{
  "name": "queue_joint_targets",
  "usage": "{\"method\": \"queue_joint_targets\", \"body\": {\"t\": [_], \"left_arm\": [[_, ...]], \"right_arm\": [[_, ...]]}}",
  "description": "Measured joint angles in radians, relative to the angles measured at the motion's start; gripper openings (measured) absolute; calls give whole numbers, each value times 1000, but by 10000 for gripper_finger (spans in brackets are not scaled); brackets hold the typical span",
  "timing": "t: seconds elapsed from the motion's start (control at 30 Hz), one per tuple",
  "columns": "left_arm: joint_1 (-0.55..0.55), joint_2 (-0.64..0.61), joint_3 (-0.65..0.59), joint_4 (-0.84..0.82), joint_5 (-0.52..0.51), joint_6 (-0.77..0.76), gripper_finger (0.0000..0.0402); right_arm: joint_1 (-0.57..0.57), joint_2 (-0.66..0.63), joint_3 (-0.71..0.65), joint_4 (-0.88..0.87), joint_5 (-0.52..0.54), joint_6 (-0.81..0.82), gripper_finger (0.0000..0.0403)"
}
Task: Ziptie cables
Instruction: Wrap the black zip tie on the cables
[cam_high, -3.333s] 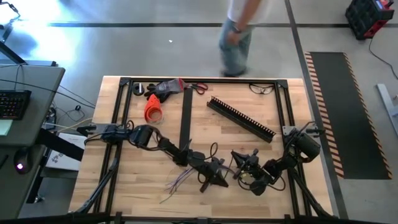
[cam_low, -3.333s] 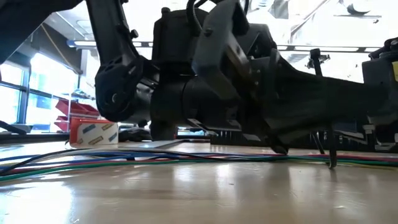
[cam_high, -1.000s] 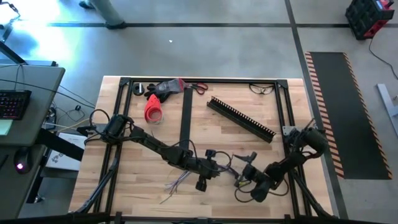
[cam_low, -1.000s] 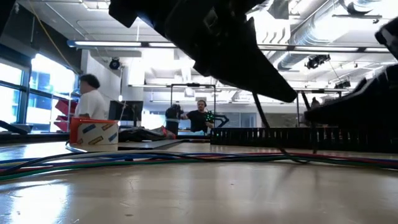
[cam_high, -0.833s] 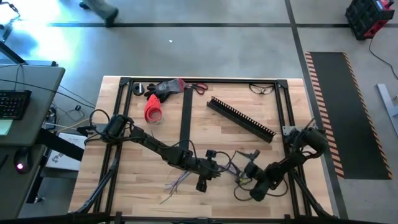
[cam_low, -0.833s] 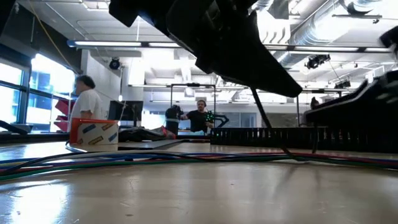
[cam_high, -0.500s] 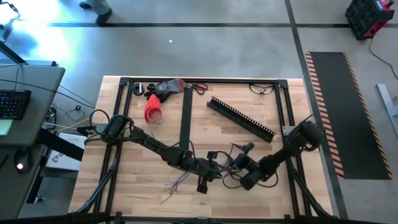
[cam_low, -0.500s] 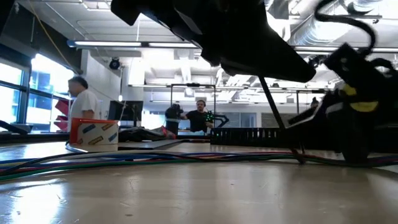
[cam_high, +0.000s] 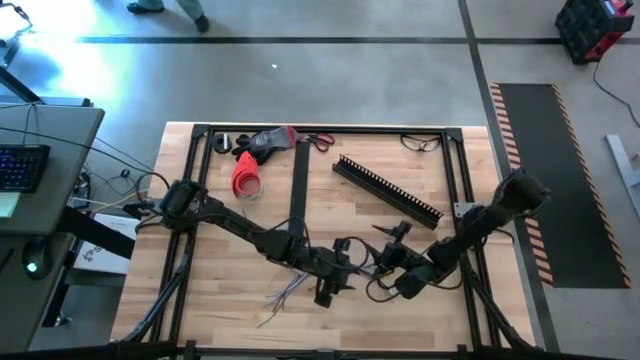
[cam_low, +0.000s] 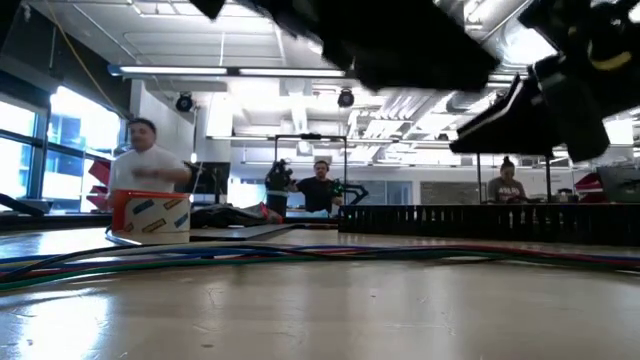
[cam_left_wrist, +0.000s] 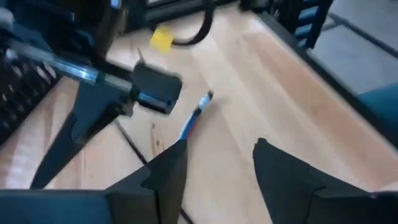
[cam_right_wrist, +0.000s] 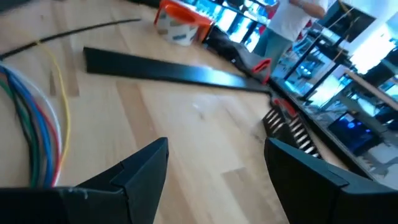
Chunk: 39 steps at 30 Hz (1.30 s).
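Left gripper (cam_left_wrist: 217, 165) fingers have just spread open above the wooden worktop (cam_high: 250, 300), dropping the thin multicoloured cables (cam_high: 285, 292); right gripper (cam_right_wrist: 214, 165) fingers open, lifted clear.

Bright overhead light, wrist views motion-blurred

L hand (cam_left_wrist: 214, 165) now open; R hand (cam_high: 392, 258) higher, nearer centre.

Table (cam_high: 420, 160) pale smooth wood; cables (cam_right_wrist: 31, 140) glossy plastic-coated.
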<state>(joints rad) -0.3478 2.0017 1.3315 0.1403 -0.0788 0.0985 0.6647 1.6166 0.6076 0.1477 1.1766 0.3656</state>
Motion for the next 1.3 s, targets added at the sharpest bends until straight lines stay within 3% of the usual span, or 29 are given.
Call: {"method": "queue_joint_targets", "body": {"t": [0.13,0.33,0.4,0.53,0.77,0.83,0.93,1.1,1.3], "left_arm": [[-5,-74,0,-82,16,-16,179],[-27,-130,2,-330,25,-142,173],[-32,-123,-5,-439,16,-195,167],[-23,-88,-68,-470,15,-276,149],[-4,-44,-128,-352,22,-288,113],[-5,-43,-128,-349,24,-286,104],[-9,-43,-128,-350,24,-271,94],[-9,-43,-128,-334,24,-254,86],[-9,-43,-128,-336,24,-280,85]], "right_arm": [[18,-54,1,-12,-73,43,252],[42,-74,0,-169,-431,387,249],[52,-65,0,-223,-493,508,237],[64,-27,0,-263,-522,629,178],[33,84,3,-248,-511,666,27],[20,102,3,-241,-491,645,8],[-14,110,2,-237,-437,538,14],[-111,112,-1,-218,-414,118,3],[-225,111,-1,-123,-363,-127,9]]}}
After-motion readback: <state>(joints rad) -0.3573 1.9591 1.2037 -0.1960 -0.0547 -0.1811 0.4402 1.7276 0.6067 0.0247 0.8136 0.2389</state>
